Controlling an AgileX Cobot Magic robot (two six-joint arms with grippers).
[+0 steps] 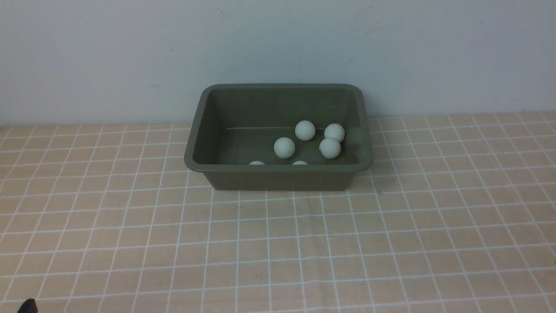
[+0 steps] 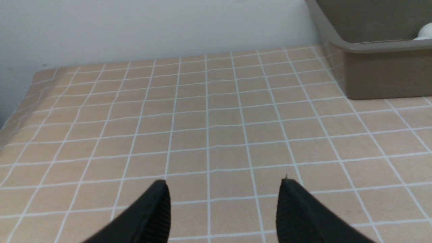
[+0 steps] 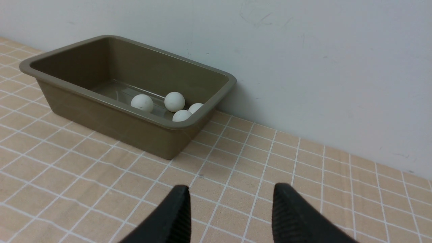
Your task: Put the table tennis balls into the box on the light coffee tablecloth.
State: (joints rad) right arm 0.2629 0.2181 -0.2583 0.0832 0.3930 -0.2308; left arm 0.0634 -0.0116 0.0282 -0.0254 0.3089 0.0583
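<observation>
Both pincers released and empty; white balls sit in the olive-green tray.

My left pincer [image 2: 224, 189] and right pincer [image 3: 231, 192] both stand spread apart, gripping nothing, above the peach-beige white-gridded tablecloth [image 1: 278, 243] on the bench. The one rectangular olive-green plastic box [image 1: 278, 176] sits at 12 o'clock by the wall. I count six small matte white table tennis balls [image 1: 284, 147] showing inside it: four toward 3 o'clock, two half hidden behind the near rim.
</observation>
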